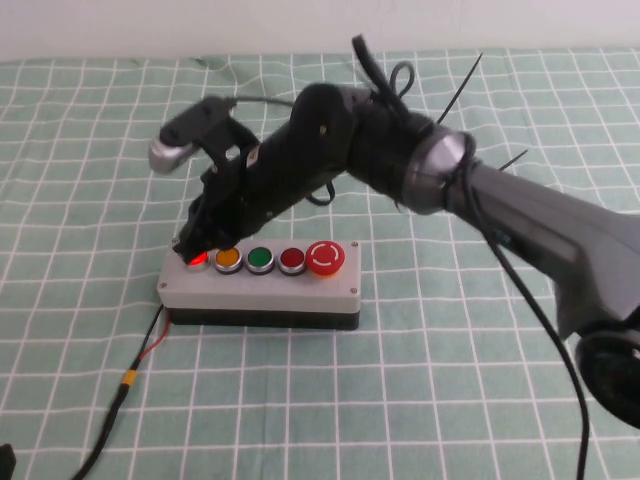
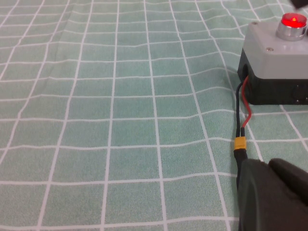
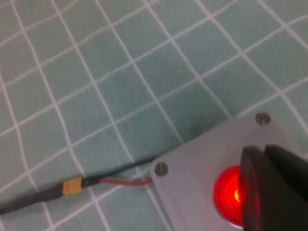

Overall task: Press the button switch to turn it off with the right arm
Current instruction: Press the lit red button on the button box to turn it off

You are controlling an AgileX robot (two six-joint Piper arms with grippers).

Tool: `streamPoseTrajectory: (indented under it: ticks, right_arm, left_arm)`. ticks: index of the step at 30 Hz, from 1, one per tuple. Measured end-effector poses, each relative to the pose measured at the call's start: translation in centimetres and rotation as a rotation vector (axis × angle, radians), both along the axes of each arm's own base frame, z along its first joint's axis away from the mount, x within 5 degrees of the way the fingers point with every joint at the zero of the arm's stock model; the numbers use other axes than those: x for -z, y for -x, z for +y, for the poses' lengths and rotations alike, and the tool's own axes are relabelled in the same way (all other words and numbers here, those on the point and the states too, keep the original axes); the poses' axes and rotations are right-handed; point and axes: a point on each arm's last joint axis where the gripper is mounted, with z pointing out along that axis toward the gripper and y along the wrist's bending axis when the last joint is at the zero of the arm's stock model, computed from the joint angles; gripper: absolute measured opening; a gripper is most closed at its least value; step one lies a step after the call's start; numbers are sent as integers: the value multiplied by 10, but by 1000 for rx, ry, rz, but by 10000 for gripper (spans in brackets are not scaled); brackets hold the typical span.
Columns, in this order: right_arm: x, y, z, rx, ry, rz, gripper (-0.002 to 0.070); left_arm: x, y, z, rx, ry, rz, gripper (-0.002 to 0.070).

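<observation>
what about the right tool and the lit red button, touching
Cannot tell. In the right wrist view the shut right tool overlaps the lit red button, hiding any gap. The left tool rests by the cable.

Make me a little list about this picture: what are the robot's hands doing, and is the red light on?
Right gripper: shut, tip down at the lit red button, touching or nearly
Left gripper: parked low beside the cable, away from the buttons
Switch box: grey, five buttons in a row
Light: glowing red, not off yet
Underneath: green checked tablecloth
</observation>
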Motion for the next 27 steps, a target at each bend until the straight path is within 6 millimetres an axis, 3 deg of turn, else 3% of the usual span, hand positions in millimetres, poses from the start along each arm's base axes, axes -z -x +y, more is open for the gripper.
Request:
streamPoseTrajectory:
  ticks: [3,7,10,13,16,20,27]
  right_arm:
    - [12,-3,4,3,-1,23,-10]
    - [10,-3,4,0,-4,20,-10]
    - [-3,-3,3,-6,-15,-8,-10]
    - [-37,1,-2,-15,-30,-86,-10]
    - [-92,12,-16,-21,-64,-198,-10]
    - [-161,41,-50,-25,-39,-302,-10]
    - [-225,80,-111,120,113,-361,-10]
  left_arm:
    - [0,0,0,0,0,0,-3]
    - [0,0,0,0,0,0,-3]
    - [0,0,0,0,0,0,-3]
    - [0,0,0,0,0,0,-3]
    - [0,0,0,0,0,0,-3]
    - [0,0,0,0,0,0,-3]
    - [0,0,0,0,0,0,-3]
